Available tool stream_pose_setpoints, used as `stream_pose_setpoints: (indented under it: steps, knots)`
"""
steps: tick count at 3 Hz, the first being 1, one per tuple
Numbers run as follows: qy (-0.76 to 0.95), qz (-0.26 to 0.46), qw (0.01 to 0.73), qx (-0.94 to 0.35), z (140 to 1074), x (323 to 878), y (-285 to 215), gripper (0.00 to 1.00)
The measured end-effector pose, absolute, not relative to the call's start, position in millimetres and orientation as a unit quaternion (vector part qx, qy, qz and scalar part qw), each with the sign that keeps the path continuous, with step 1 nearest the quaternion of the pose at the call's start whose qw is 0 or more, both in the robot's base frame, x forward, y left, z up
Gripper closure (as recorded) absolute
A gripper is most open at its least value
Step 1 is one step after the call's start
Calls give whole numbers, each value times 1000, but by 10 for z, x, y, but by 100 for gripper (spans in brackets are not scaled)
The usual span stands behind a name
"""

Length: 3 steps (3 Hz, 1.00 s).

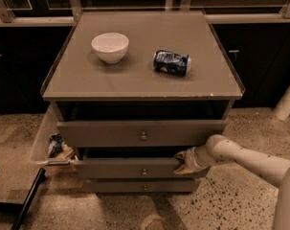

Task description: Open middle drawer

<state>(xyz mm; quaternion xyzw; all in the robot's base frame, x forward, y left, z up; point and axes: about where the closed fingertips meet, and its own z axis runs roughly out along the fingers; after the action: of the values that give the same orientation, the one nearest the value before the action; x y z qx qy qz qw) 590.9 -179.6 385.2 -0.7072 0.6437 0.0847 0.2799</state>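
Slightly forward of the bottom drawer point(116, 186), the middle drawer point(116, 169) sits beneath the pulled-out top drawer point(111, 133). My jaws are at its right end, against the upper edge; wide or narrow, I cannot tell. Up on the worktop point(135, 78) rest a white bowl point(110, 47) and a tipped can point(172, 63).

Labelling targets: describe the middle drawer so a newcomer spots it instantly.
On the grey cabinet under the white bowl, three knobbed fronts stack up. The middle drawer is second down, with the gripper at its right end; its front is shorter than the top drawer's, taller than the bottom drawer's.
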Motion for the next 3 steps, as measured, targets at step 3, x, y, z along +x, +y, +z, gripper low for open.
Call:
stream_pose_setpoints:
  steps: [3]
  knots:
    - [644, 85, 280, -707, 3897, 5909, -1795, 81]
